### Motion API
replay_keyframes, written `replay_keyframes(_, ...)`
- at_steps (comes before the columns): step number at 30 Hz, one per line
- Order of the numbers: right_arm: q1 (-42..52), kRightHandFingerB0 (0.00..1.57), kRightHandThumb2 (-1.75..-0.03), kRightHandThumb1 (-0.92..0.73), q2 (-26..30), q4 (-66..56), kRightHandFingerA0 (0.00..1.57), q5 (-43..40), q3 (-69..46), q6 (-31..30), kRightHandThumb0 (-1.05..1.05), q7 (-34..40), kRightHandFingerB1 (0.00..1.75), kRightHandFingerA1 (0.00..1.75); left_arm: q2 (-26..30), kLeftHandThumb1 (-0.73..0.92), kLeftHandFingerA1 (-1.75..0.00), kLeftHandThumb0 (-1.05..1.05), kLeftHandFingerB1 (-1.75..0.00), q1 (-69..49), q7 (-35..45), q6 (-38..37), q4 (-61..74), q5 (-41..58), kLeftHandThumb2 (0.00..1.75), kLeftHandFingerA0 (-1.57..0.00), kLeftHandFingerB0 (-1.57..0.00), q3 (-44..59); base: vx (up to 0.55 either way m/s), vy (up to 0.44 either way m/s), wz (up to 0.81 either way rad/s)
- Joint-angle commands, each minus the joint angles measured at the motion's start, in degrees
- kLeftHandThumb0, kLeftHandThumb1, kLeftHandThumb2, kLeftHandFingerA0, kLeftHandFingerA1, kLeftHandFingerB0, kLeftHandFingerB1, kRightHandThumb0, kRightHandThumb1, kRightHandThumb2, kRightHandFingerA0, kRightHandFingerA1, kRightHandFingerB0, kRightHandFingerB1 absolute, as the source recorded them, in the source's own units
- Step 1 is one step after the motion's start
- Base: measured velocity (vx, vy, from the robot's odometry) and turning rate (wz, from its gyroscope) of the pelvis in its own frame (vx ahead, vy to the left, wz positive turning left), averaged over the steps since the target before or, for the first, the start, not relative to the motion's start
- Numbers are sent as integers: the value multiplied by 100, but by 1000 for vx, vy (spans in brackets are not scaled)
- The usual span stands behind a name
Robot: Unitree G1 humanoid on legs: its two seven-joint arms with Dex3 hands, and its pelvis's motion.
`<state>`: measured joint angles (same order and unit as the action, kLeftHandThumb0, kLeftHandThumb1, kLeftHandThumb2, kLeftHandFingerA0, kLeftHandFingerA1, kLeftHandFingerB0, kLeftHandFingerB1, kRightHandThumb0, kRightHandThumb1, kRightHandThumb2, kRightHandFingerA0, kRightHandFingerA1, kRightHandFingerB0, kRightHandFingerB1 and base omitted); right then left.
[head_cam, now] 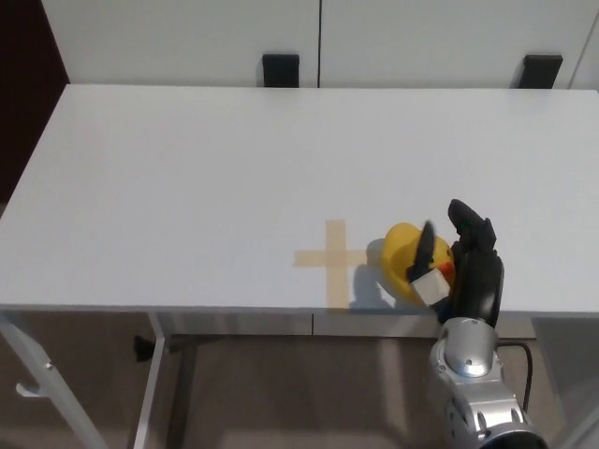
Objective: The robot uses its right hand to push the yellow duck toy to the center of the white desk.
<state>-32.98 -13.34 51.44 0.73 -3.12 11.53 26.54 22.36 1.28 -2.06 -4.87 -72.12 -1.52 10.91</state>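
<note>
The yellow duck toy (404, 260) stands on the white desk (234, 168) near its front edge, just right of a tan tape cross (330, 259). My right hand (465, 265) comes up from below the front edge and rests against the duck's right side, fingers apart, thumb lying across the duck, holding nothing. The duck's middle is partly hidden behind the thumb. My left hand does not show.
Two black brackets (280, 69) (539, 71) sit at the desk's far edge against white cabinet panels. The desk's metal legs (42, 369) and brown floor show below the front edge. A dark wall strip lies at the far left.
</note>
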Motion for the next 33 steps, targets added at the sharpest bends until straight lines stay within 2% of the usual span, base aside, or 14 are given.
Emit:
replay_keyframes(1,-230,0,-113,-51,-693,164,2,-58,176,-112,-38,-133,52,56,55,62,-88,-16,-101,43,31,-112,-16,-49,81,-87,-89,-64,0,0,0)
replay_keyframes(2,-230,0,-113,-51,-693,164,2,-58,176,-112,-38,-133,52,56,55,62,-88,-16,-101,43,31,-112,-16,-49,81,-87,-89,-64,0,0,0)
replay_keyframes(3,-223,5,-78,-92,-692,139,0,-36,267,-148,-86,-266,44,58,49,62,-89,-15,-101,44,16,-106,-17,-48,82,-88,-90,-69,0,0,0)
replay_keyframes(9,-183,6,-79,-92,-658,-12,0,108,741,-497,-90,-678,41,58,53,61,-91,-14,-103,38,33,-105,-48,-19,85,-88,-90,-56,0,0,0)
replay_keyframes(10,-137,6,-120,-76,-640,-52,0,108,836,-543,-79,-751,38,53,53,62,-90,-15,-102,32,21,-102,-46,-26,82,-89,-90,-63,0,0,0)
replay_keyframes(11,-99,5,-83,-91,-631,-83,0,88,874,-558,-87,-786,38,53,61,60,-87,-15,-101,21,23,-111,-35,-49,81,-87,-88,-86,0,0,0)
replay_keyframes(13,-53,5,-83,-91,-616,-134,0,51,926,-587,-87,-817,38,53,72,60,-87,-15,-101,10,28,-124,-23,-75,81,-87,-88,-114,0,0,0)
replay_keyframes(14,-32,6,-118,-78,-609,-162,5,36,952,-600,-84,-826,39,53,78,60,-87,-14,-100,7,24,-120,-21,-80,80,-87,-87,-123,0,0,0)
replay_keyframes(25,-68,6,-119,-80,-570,-224,2,17,1032,-675,-89,-856,46,59,78,59,-92,-16,-102,44,-14,-100,-49,-71,83,-91,-91,-136,0,0,0)
replay_keyframes(26,-75,5,-82,-92,-556,-224,0,40,1068,-695,-95,-903,41,50,79,60,-91,-16,-101,46,-18,-82,-46,-77,81,-89,-88,-146,0,0,0)
replay_keyframes(30,-86,5,-76,-92,-575,-259,0,11,1116,-782,-95,-1027,40,53,78,54,-91,-13,-100,17,-5,-113,-9,-92,88,-89,-89,-176,0,0,0)
replay_keyframes(31,-72,6,-123,-80,-560,-283,0,23,1133,-788,-85,-1029,42,49,81,61,-91,-15,-102,16,7,-92,-3,-75,82,-89,-90,-165,0,0,0)
replay_keyframes(32,-61,6,-123,-80,-544,-299,0,36,1146,-789,-85,-1025,42,49,84,61,-91,-15,-102,18,14,-72,-2,-62,82,-89,-90,-156,0,0,0)
replay_keyframes(33,-37,3,-84,-92,-511,-335,0,33,1141,-810,-86,-1025,37,52,85,59,-91,-14,-101,15,28,-63,-2,-44,80,-89,-90,-144,0,0,0)
